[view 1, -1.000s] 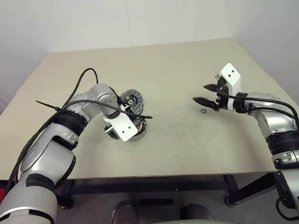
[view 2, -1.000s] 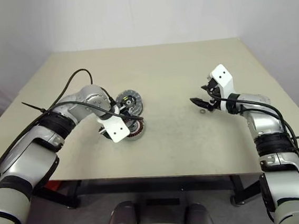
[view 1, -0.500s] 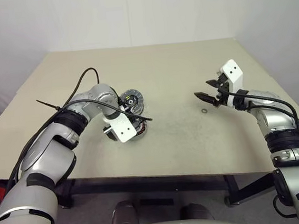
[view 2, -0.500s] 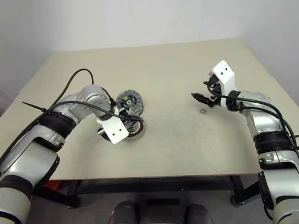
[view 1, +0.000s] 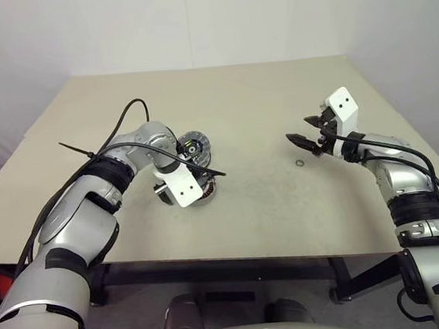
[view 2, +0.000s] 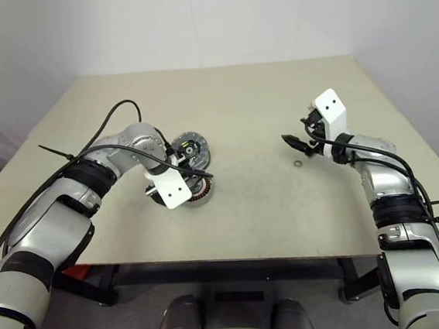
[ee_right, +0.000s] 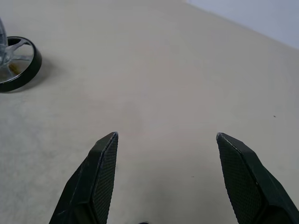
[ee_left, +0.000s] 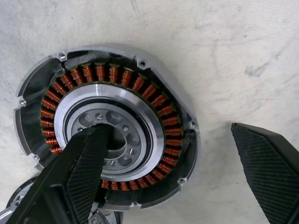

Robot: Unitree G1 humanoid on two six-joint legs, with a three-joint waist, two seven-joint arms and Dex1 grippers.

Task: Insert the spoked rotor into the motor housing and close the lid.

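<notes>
The motor housing (ee_left: 117, 60) lies open on the table, its copper windings ringing a silver centre. My left gripper (ee_left: 167, 128) points down over it, open. One finger (ee_left: 74, 177) hangs over the silver centre and the other stands past the housing's rim, over bare table. The spoked rotor (view 1: 194, 145), silver with a black rim, lies just behind the housing. A sliver of grey metal (ee_left: 105, 217) at the housing's edge may be the lid; the rest is hidden. My right gripper (view 1: 304, 134) hovers open and empty over the table's right part, pointing towards the rotor (ee_right: 14, 56).
A tiny thin ring (view 1: 300, 162) lies on the table just below the right gripper. The beige table (view 1: 260, 98) has a front edge close behind both forearms. A black cable (view 1: 132, 107) loops above the left forearm.
The right gripper has tipped up slightly, away from the small ring. The left gripper has stayed over the housing.
</notes>
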